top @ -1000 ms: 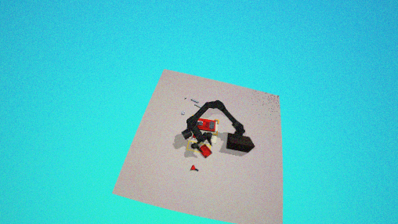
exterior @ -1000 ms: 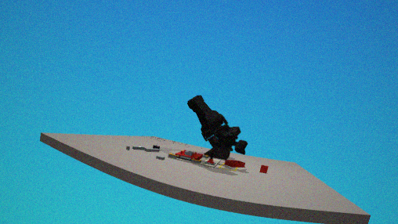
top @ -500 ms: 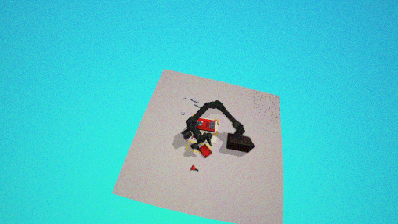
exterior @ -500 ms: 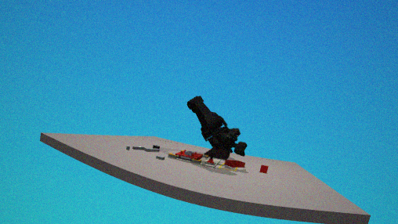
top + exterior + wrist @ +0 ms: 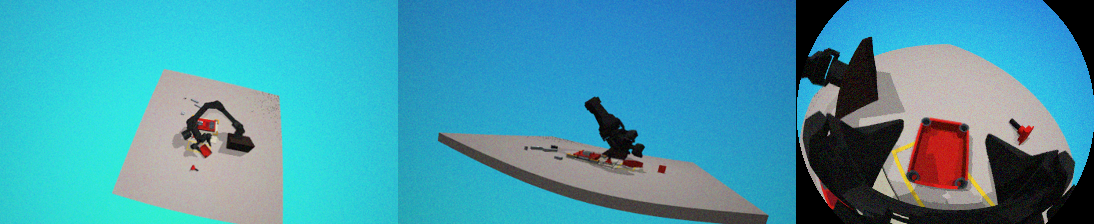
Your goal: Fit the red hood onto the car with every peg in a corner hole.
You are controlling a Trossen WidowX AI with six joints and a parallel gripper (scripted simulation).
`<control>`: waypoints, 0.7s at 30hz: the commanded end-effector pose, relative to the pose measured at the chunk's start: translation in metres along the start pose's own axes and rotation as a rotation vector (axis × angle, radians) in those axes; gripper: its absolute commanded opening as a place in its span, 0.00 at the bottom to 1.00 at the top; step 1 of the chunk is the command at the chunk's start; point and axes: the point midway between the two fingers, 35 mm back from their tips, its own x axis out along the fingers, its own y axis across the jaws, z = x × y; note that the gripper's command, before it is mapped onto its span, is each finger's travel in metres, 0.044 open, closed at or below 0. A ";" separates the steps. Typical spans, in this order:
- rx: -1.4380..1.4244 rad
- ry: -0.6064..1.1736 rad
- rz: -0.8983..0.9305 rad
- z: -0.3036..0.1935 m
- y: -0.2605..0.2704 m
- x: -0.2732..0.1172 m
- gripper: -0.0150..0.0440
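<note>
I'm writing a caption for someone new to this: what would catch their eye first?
Probably the bright red hood, lying between the spread fingers of the open claw in the wrist view. Next, the black arm arching over the table in the top view, with the red car chassis beneath its bend.
</note>
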 end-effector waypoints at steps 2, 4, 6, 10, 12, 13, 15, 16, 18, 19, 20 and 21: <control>-0.006 0.003 0.001 -0.003 0.000 0.002 1.00; -0.006 0.003 0.001 -0.004 0.000 0.002 1.00; -0.006 0.004 0.000 -0.005 0.000 0.003 1.00; -0.006 0.004 -0.001 -0.007 0.000 0.004 1.00; -0.006 0.004 -0.001 -0.008 0.000 0.004 1.00; -0.006 0.005 -0.001 -0.009 0.000 0.005 1.00; -0.006 0.005 -0.002 -0.010 0.000 0.005 1.00; -0.006 0.005 -0.002 -0.010 0.000 0.005 1.00; -0.006 0.005 -0.002 -0.012 0.000 0.006 1.00; -0.006 0.005 -0.003 -0.012 0.000 0.006 1.00; -0.006 0.005 -0.003 -0.013 0.000 0.006 1.00; -0.007 0.005 -0.003 -0.013 0.000 0.007 1.00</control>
